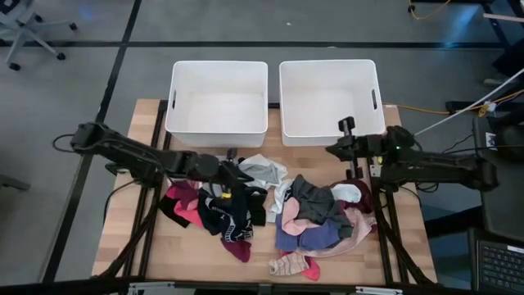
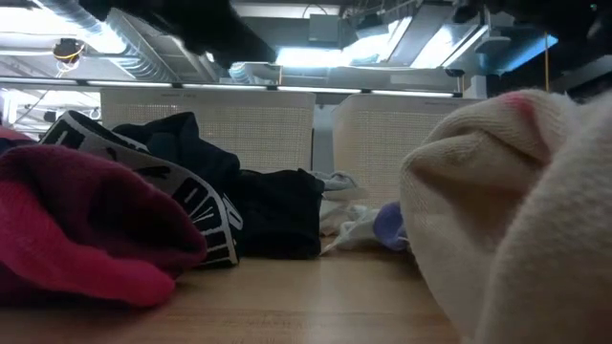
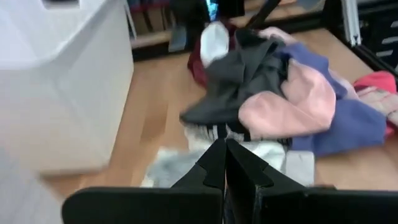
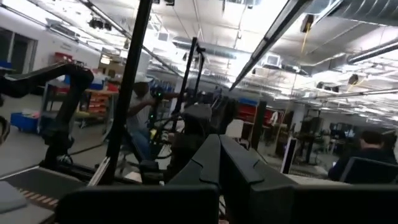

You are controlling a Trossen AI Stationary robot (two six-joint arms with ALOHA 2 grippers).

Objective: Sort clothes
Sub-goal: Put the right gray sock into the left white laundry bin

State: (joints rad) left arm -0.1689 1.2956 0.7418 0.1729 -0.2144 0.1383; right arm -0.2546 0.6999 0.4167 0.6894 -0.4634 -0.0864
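On the left, the left gripper [image 1: 232, 174] is stretched over the table, well above the far edge of the clothes [image 1: 270, 209]. Its fingers [image 3: 214, 163] are pressed together and hold nothing, with the tips pointing mostly sideways above a white and grey garment [image 1: 264, 170] that lies in front of the left bin [image 1: 218, 102]. I think it is placed there in order to take this piece, but it must open first.

The clothes are still in one mixed heap in the middle of the wooden table [image 1: 131, 238]: black and pink pieces on the left, a dark grey one [image 3: 239, 74] over pink and blue ones on the right. Both bins look empty, so the sorting seems hardly begun.

On the right, the right bin [image 1: 330, 98] stands beside the first. The right gripper [image 1: 340, 150] waits near its front corner, raised and turned away toward the room; its fingers [image 4: 211, 163] are also closed on nothing.
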